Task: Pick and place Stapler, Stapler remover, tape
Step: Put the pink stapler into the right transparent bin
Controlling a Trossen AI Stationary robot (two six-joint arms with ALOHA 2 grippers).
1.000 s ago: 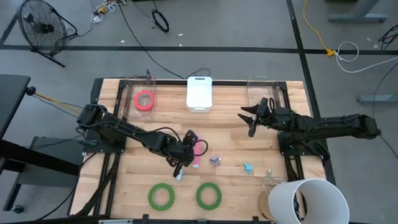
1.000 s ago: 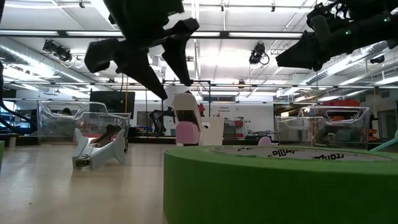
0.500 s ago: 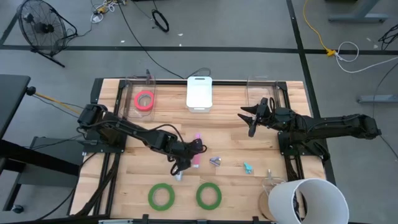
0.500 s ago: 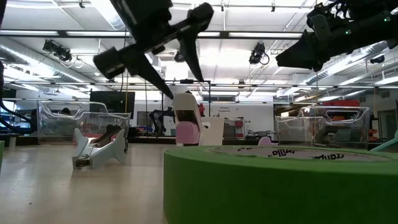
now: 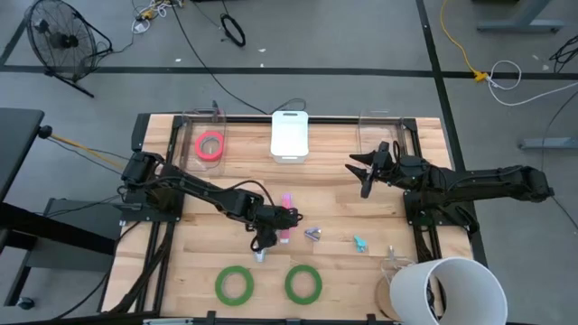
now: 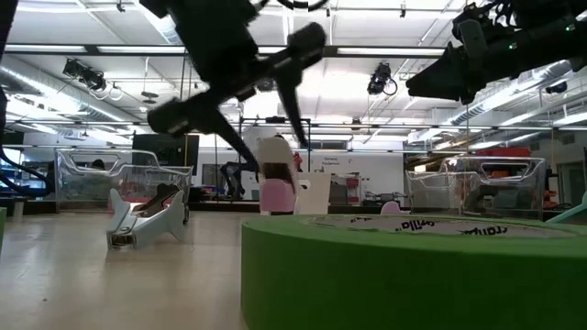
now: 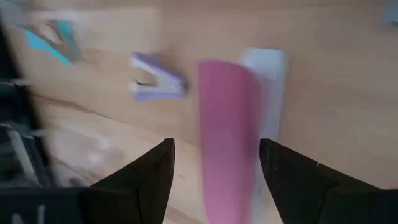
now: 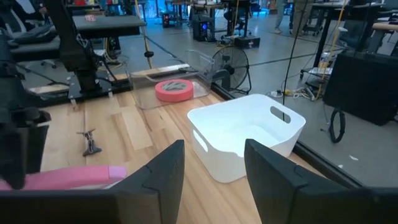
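Observation:
A pink and white stapler (image 5: 287, 224) lies on the wooden table near its middle; in the left wrist view the stapler (image 7: 229, 124) shows between my fingers. My left gripper (image 5: 285, 216) hangs open just above it, one finger on either side (image 7: 217, 180), touching nothing. A purple staple remover (image 5: 312, 234) and a teal one (image 5: 359, 242) lie to the stapler's right. Two green tape rolls (image 5: 234, 285) (image 5: 302, 283) lie flat near the front edge. A red-pink roll (image 5: 209, 145) lies at the far left. My right gripper (image 5: 365, 171) is open and empty, above the table's right half.
A white bin (image 5: 290, 135) stands at the far middle, with clear containers (image 5: 197, 126) (image 5: 379, 131) on either side of it. A small white-grey tool (image 5: 260, 256) lies in front of the stapler. A white bucket (image 5: 447, 293) stands at the front right corner.
My left gripper has gone a little toward the table's right and near edges and down toward the pink stapler, turning as it went; its fingers have stayed open. The stapler has stayed where it lay.

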